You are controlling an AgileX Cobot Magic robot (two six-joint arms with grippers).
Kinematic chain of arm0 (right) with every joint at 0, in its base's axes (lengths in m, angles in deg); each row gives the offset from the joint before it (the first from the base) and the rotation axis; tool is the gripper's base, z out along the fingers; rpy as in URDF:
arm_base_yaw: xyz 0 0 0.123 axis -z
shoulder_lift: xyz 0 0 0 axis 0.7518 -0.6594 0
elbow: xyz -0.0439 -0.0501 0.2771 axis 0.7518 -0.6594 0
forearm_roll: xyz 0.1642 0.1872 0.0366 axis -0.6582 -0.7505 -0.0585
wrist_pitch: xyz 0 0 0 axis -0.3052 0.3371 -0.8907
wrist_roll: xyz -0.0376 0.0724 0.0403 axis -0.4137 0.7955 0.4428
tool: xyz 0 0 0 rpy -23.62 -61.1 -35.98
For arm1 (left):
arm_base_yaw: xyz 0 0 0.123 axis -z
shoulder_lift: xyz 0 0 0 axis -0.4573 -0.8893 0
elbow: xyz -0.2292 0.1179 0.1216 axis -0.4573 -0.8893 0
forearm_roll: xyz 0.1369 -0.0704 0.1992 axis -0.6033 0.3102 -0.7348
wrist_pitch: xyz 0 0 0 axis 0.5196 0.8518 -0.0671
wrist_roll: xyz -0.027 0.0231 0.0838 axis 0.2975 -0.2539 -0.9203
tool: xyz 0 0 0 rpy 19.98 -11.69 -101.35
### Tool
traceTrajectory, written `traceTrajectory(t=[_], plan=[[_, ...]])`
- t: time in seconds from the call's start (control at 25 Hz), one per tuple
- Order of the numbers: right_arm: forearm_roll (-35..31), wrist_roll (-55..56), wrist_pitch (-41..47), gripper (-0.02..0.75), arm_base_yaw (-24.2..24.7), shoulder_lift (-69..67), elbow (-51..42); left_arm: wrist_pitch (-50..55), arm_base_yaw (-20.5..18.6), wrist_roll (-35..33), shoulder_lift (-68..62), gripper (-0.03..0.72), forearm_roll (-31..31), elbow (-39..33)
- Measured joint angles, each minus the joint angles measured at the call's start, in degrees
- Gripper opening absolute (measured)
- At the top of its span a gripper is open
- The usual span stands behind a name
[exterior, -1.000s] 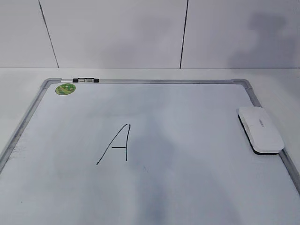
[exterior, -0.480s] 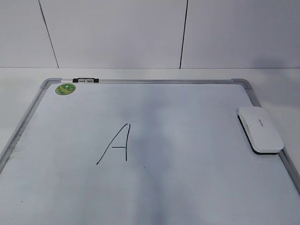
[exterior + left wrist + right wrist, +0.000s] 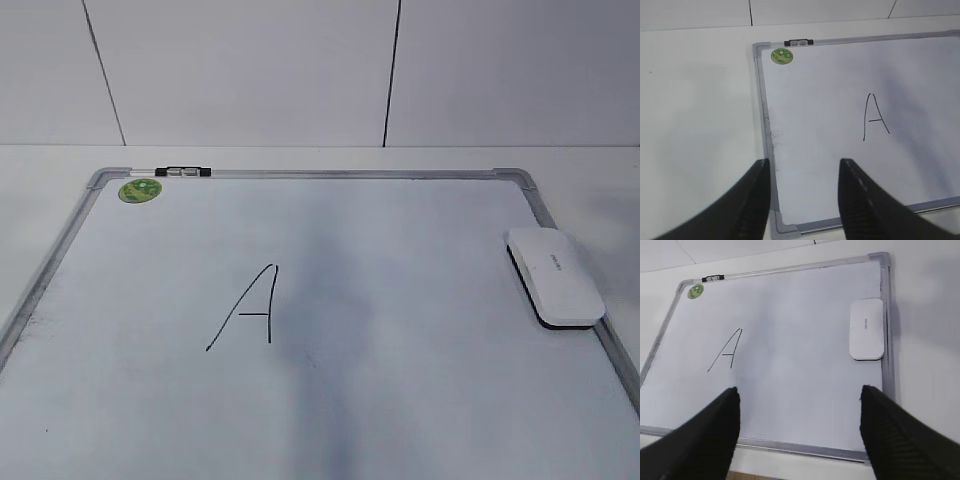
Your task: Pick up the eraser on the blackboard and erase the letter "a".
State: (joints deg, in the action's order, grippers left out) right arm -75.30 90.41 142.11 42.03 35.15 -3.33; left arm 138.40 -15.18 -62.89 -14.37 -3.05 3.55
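Observation:
The white eraser (image 3: 556, 276) lies on the right edge of the blackboard (image 3: 420, 300), a white board in a silver frame. It also shows in the right wrist view (image 3: 866, 329). A tall angular capital A (image 3: 248, 310) is drawn left of the board's middle. No small cursive "a" shows in any view. My left gripper (image 3: 804, 162) is open and empty above the board's near left corner (image 3: 785, 227). My right gripper (image 3: 798, 389) is open and empty above the board's near edge (image 3: 790, 445), well short of the eraser. Neither gripper shows in the exterior view.
A green round sticker (image 3: 140, 190) sits at the board's far left corner, next to a small black clip (image 3: 184, 172) on the top frame. The board lies on a white table (image 3: 695, 110) against a white panelled wall (image 3: 250, 70).
Only the soft shadows on the wall and board have shifted. The eraser, the board and the capital A have not moved.

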Motion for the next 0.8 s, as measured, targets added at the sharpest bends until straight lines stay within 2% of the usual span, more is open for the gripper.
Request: traceTrajectory(t=[0.36,0.8], plan=[[-1.22,-1.00,0.25,0.593,0.00,13.49,-7.25,0.23,0.58,0.09,6.08,0.340,0.96,-0.67],[5.07,-2.98,0.34,0.593,0.00,24.60,-14.80,0.23,1.07,0.09,16.13,0.340,1.78,-15.12]])
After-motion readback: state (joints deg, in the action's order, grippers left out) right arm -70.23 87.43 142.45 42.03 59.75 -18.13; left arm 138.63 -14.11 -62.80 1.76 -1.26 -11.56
